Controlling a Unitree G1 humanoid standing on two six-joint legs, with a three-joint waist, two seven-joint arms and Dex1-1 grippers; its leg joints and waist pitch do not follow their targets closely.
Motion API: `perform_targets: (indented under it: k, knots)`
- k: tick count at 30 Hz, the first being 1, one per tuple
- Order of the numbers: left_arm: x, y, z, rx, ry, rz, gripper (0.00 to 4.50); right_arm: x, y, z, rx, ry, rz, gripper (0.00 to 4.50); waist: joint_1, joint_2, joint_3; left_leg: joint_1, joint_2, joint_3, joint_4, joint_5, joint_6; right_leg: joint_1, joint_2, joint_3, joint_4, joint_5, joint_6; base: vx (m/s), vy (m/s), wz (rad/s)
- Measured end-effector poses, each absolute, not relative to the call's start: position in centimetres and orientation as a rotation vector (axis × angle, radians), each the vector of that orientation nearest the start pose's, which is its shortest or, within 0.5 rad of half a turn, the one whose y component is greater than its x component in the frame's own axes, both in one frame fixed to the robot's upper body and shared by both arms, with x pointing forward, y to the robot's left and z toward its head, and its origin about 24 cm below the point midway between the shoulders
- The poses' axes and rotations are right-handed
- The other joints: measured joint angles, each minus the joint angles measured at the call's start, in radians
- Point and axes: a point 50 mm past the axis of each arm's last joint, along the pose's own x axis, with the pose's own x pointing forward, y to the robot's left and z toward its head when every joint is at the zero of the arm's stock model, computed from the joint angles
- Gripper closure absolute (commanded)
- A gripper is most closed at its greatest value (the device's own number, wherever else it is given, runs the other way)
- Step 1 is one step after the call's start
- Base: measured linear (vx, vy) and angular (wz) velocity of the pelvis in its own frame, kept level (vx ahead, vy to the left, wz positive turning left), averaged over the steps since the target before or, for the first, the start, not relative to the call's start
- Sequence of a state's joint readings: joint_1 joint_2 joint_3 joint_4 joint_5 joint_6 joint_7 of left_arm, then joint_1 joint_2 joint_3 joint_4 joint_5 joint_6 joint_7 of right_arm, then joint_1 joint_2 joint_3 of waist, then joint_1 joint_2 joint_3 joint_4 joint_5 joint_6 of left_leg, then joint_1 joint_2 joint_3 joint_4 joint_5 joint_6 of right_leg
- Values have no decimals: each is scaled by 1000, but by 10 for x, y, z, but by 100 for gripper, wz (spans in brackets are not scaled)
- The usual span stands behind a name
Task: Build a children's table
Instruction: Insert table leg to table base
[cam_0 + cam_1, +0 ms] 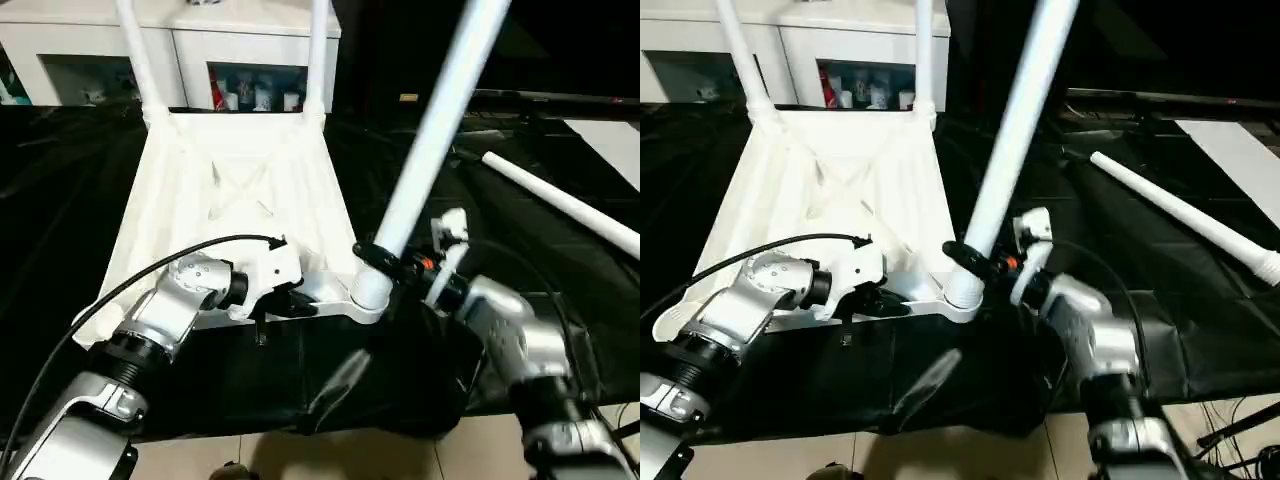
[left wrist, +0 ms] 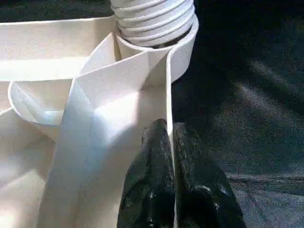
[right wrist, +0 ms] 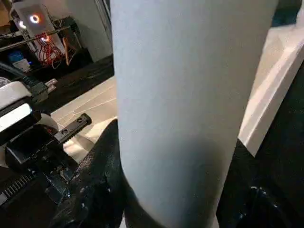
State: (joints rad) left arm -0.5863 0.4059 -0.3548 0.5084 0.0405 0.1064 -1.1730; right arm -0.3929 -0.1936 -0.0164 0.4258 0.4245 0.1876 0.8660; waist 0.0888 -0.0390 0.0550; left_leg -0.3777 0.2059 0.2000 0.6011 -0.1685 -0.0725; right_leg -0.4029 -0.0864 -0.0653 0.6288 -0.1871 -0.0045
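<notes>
**Third leg going in, one left**

Top (image 1: 235, 190) lies underside up on the black surface (image 1: 60, 200). Two legs (image 1: 318, 55) stand in the far corner sockets. Right tool (image 1: 385, 262) grips a third leg (image 1: 430, 140) near its base, tilted, threaded end at the near right socket (image 1: 368, 292); seating looks unfinished. Left tool (image 2: 168, 142) is pinched tight on the top's near rim, steadying it. Fourth leg (image 1: 560, 200) lies loose on the surface to the right, well apart, not yet fitted.
</notes>
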Motion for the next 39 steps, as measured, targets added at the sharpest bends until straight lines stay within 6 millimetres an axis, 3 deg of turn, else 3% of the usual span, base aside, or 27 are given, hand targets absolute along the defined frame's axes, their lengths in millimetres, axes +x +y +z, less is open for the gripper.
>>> perform_targets:
  k: [23, 39]
  knots:
    - [314, 131, 54, 500, 452, -1334, 450, 297, -134, 48, 179, 71, 919, 264, -3, 2, -3, 6, -1, 0, -4, 0, 0, 5, 0, 0, -2, -1, 2, 0, 0, 0]
    - [313, 136, 52, 506, 478, -1350, 450, 305, -132, 58, 2, 194, 1125, 264, -8, -8, -12, 11, -1, 0, -8, -1, 1, 10, 1, 0, -7, -3, 4, 0, 0, 0]
